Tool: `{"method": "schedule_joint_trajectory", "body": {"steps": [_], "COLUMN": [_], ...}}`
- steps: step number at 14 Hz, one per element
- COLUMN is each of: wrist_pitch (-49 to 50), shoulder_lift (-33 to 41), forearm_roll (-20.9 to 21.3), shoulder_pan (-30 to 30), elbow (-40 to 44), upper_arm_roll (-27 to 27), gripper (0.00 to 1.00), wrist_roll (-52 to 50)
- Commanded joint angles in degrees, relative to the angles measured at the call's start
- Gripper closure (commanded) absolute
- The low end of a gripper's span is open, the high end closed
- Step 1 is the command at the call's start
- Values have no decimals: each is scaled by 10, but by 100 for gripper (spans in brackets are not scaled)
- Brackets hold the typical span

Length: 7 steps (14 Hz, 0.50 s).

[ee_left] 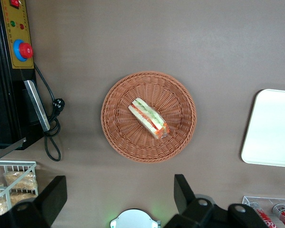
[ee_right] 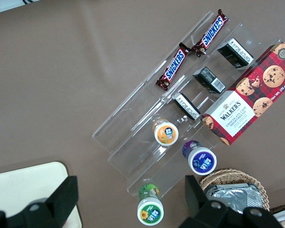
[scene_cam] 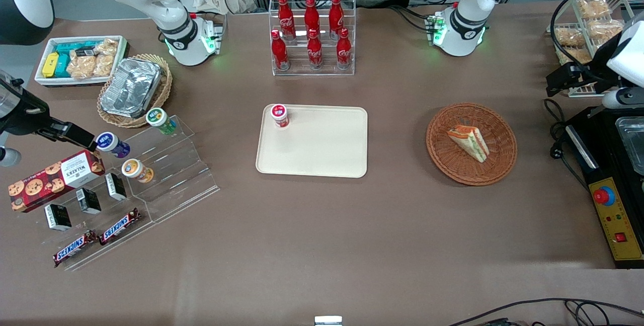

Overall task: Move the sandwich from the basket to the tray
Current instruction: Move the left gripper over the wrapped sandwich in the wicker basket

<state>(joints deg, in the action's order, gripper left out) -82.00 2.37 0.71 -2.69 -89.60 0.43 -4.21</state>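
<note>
While the small triangular wedge sandwich (scene_cam: 469, 142) with orange, green and white layers sits in the middle of the round reddish-brown wicker basket (scene_cam: 498, 165), the left arm's gripper (ee_left: 118, 194) hangs high above that basket with its fingers (ee_left: 183, 190) spread wide apart, holding nothing. Toward the parked arm's end from the basket lies the flat cream rectangular plastic tray (scene_cam: 322, 150), with a red-lidded little tub (scene_cam: 279, 115) in one corner.

Gripper (ee_left: 118, 197) aloft, jaws wide apart
</note>
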Motion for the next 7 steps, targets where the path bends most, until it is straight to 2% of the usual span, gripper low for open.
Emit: {"method": "schedule_joint_trajectory", "body": {"steps": [1, 4, 7], "wrist_pitch": [4, 8, -30], "shoulder_lift": [2, 2, 50], "forearm_roll": [-5, 2, 5], "shoulder_pan": [-3, -4, -4], "elbow": [0, -3, -114], "upper_arm_roll": [-1, -2, -2], "gripper": [0, 0, 0], "wrist_roll": [-6, -6, -18]}}
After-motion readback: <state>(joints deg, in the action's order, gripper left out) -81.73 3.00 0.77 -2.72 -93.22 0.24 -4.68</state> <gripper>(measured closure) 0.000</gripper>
